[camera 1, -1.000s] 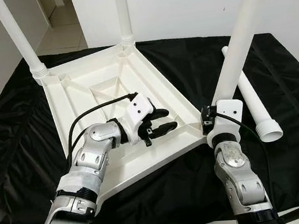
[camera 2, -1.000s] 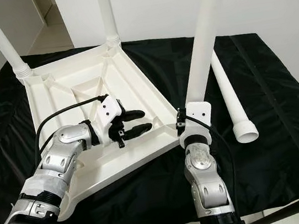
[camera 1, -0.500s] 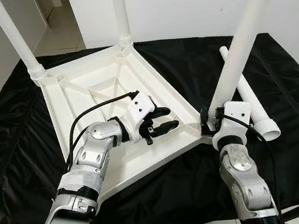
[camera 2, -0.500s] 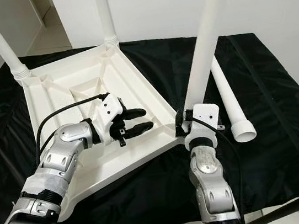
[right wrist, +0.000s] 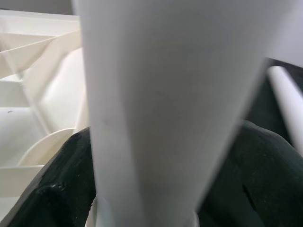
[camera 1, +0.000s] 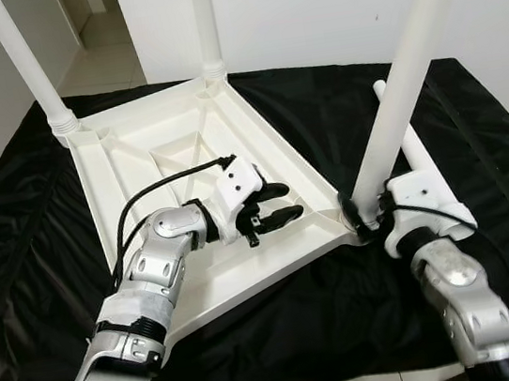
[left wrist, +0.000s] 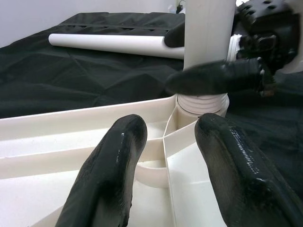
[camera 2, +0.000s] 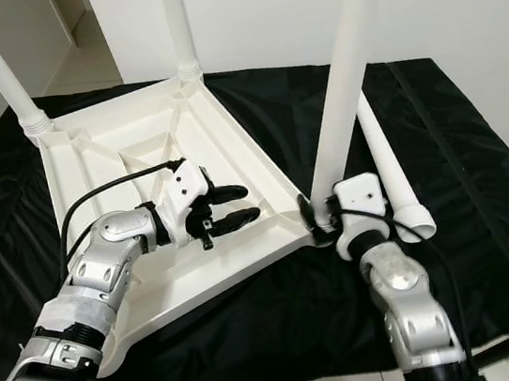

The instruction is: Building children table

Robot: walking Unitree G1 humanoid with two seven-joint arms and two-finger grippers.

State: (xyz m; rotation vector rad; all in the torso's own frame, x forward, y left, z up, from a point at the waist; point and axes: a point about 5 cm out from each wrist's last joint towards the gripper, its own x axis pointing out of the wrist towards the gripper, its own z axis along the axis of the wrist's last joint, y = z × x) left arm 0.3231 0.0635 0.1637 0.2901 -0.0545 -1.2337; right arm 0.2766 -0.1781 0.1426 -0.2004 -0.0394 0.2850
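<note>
Tabletop (camera 1: pixel 184 162), white plastic, lies upside down on the black cloth (camera 1: pixel 15 243) over my worktop, two legs already standing at its far corners: far-left leg (camera 1: pixel 23 62), far-middle leg (camera 1: pixel 205 17).

My left gripper (camera 1: pixel 275 205) rests inside the ribbed underside near the right-hand corner, jaws parted, holding nothing.

At that near-right corner socket (left wrist: pixel 201 105) my right gripper (camera 2: pixel 319 212) is clamped on the base of the third leg (camera 1: pixel 404 75), which stands upright in the socket.

Spare leg (camera 1: pixel 420 153) lies flat on the cloth just behind my right wrist.

Risk, my judgement: if the leg tips off vertical, pushing down could jam or cross-seat it, or skid the whole tabletop across the cloth. Left gripper is not bracing.

Room: open cloth to the right beyond the spare leg; near worktop edge is close under both forearms.
</note>
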